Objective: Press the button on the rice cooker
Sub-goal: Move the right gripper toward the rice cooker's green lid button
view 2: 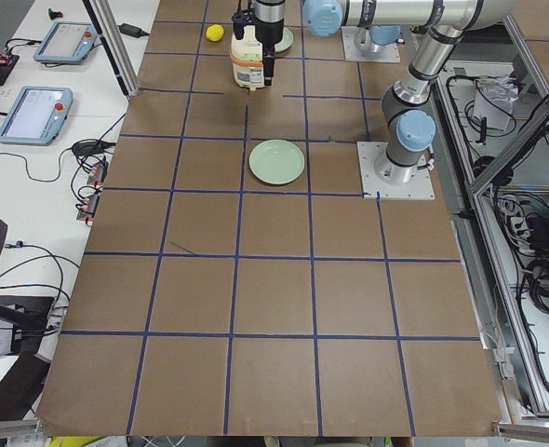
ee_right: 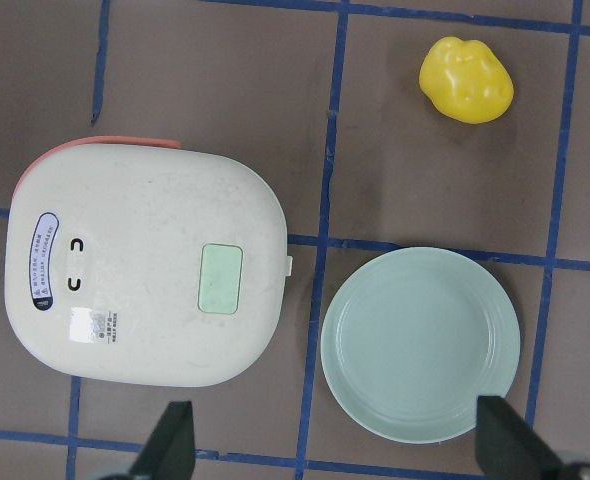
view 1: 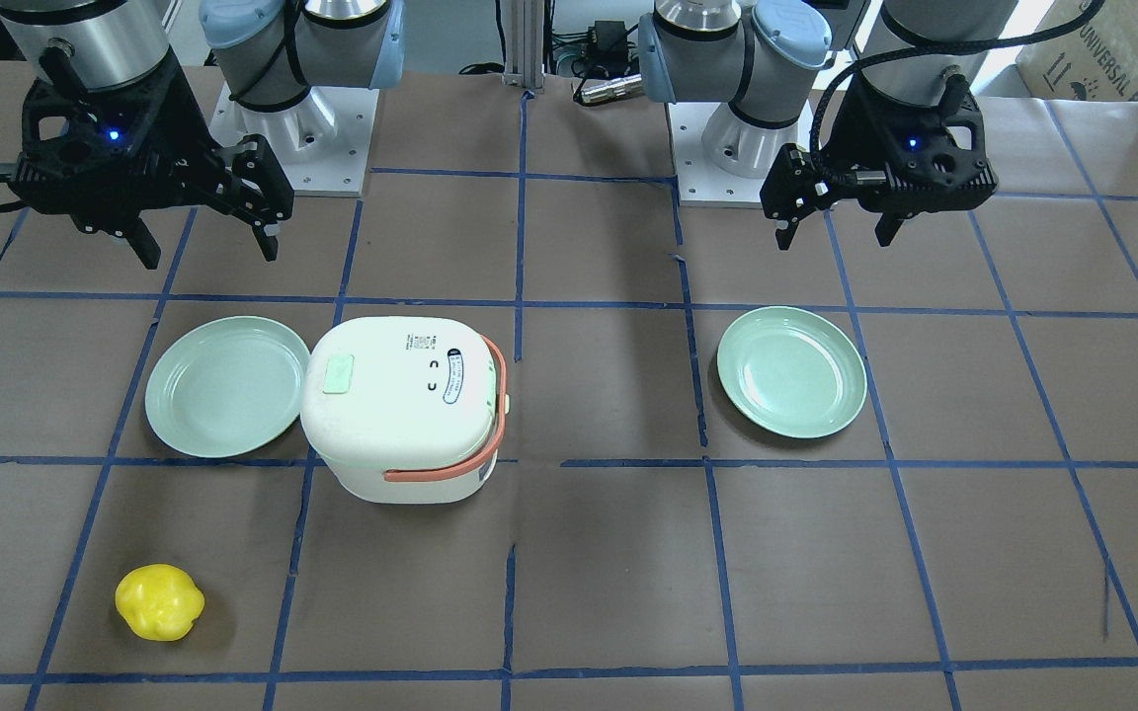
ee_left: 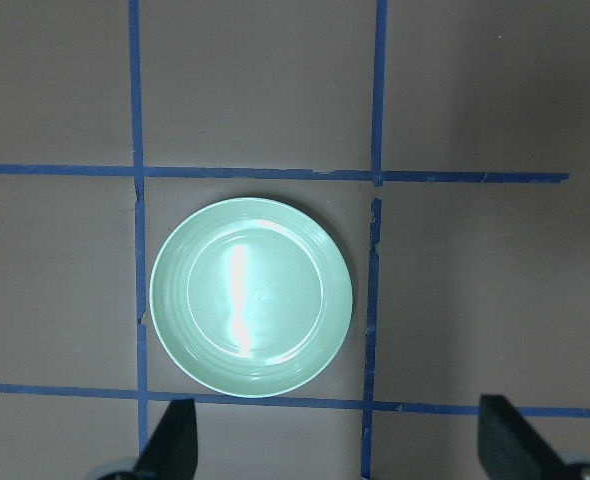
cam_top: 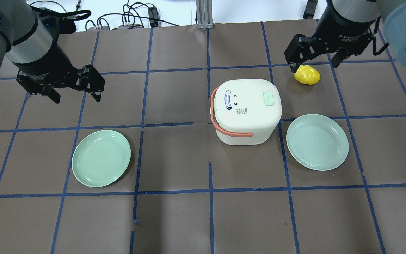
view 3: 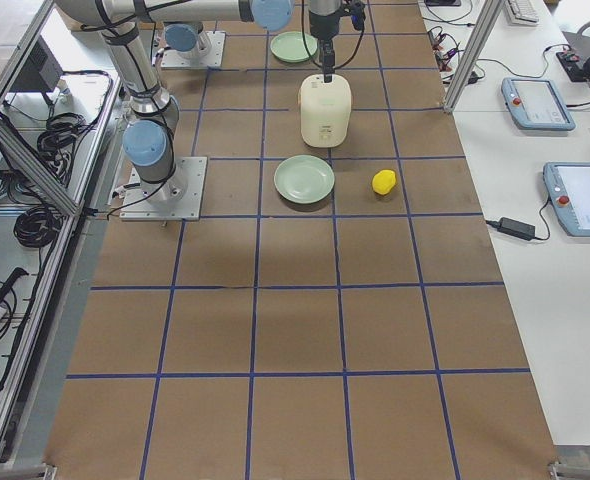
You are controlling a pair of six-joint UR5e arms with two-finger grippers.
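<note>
The white rice cooker stands right of the table's middle with its lid closed and its salmon-orange handle down. A pale green rectangular button sits on the lid; it also shows in the right wrist view. My right gripper is open and empty. It hovers high, over the gap between the cooker and the plate beside it. My left gripper is open and empty, high over the left half, far from the cooker.
A pale green plate lies just right of the cooker, and another plate lies under my left gripper. A yellow lumpy object lies behind the cooker on the brown, blue-taped table.
</note>
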